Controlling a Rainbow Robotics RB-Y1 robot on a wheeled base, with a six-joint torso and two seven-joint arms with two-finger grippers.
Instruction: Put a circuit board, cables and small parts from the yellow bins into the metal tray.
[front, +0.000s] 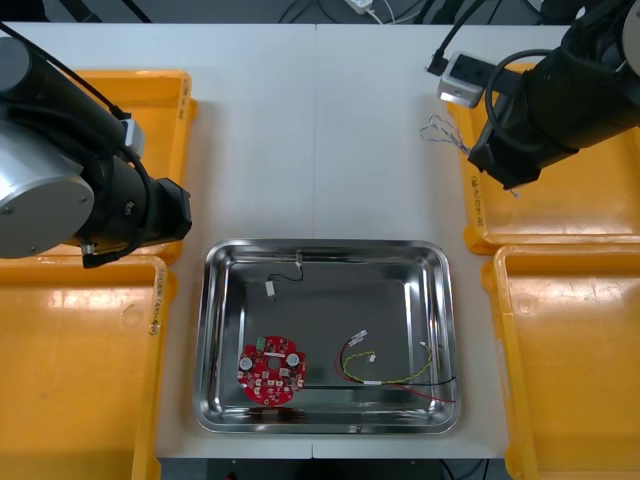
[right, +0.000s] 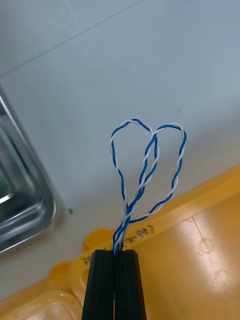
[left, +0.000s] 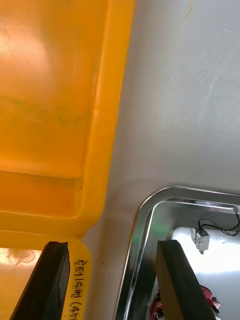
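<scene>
Right gripper (right: 115, 254) pinches the blue and white cable (right: 145, 165), its loops reaching out ahead of it. Left gripper (left: 112, 246) gapes wide beside the metal tray (left: 143, 212)

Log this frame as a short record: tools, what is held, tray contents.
Right tool: shut on the blue and white cable, by the far right bin's edge
Left tool: open, empty, between the left bins and the tray
In tray: red board, red and yellow cable, black cable, small metal part
Not yet in tray: blue and white cable
</scene>
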